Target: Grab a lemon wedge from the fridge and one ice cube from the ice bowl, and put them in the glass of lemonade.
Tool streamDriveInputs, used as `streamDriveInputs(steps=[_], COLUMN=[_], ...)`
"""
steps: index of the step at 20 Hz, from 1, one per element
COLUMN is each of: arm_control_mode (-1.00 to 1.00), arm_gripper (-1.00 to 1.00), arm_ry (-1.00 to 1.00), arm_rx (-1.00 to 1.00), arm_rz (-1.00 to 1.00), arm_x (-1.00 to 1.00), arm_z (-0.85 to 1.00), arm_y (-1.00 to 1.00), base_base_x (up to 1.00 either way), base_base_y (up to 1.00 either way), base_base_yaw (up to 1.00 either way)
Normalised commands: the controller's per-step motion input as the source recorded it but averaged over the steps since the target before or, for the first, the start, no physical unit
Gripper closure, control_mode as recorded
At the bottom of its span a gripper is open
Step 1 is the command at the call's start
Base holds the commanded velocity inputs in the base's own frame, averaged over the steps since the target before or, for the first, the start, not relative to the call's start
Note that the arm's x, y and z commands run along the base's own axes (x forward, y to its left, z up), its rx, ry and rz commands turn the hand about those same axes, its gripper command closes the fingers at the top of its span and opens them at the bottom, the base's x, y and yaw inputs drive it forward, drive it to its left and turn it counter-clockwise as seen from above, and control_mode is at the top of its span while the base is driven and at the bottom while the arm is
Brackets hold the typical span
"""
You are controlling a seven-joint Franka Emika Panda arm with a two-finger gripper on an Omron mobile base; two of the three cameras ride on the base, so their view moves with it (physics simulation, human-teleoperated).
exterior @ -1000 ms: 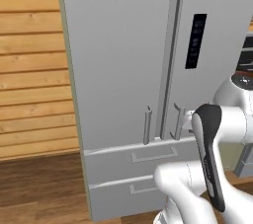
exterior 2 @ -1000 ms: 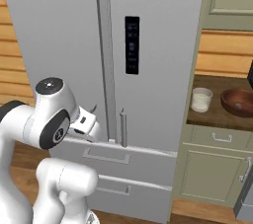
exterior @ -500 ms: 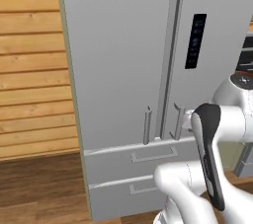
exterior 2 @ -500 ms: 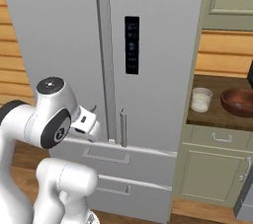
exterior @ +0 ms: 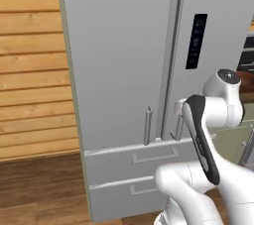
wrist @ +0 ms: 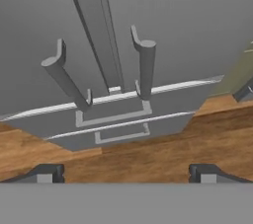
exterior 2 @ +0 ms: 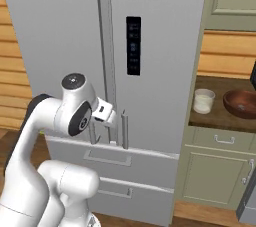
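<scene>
The arm is folded in front of the fridge [exterior 2: 155, 71], with the wrist raised to about the height of the upper ends of the two vertical door handles. The gripper [wrist: 126, 173] points down along the door fronts toward the floor; in the hand view its two fingertips [wrist: 47, 172] stand far apart at the lower corners, so the jaws are fully open and hold nothing. In the right base view the hand [exterior 2: 104, 111] sits just beside the left handle [exterior 2: 93, 132], near the seam between the doors; contact cannot be confirmed.

Both fridge doors are closed, and both lower drawers [exterior: 144, 158] are shut. The black panel [exterior 2: 133, 46] is on the right door.

To the right of the fridge, a wooden counter [exterior 2: 210, 117] carries the glass of lemonade [exterior 2: 203, 101], standing upright and holding pale liquid. The ice bowl [exterior 2: 242, 103] stands just to its right, apart from the glass; its contents cannot be made out.
</scene>
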Motion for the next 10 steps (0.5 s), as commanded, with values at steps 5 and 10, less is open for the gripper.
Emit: streamDriveInputs(steps=[5,10], arm_control_mode=[-1.0,-1.0], arm_gripper=[-1.0,-1.0], arm_ry=[-0.13,-0.02], arm_rx=[-0.09,0.0], arm_rz=[0.04,0.07], arm_x=[0.26,0.78], arm_z=[-0.49,-0.69], arm_y=[-0.39,-0.11], base_base_x=[0.0,0.0], base_base_y=[0.0,0.0], base_base_yaw=[0.0,0.0])
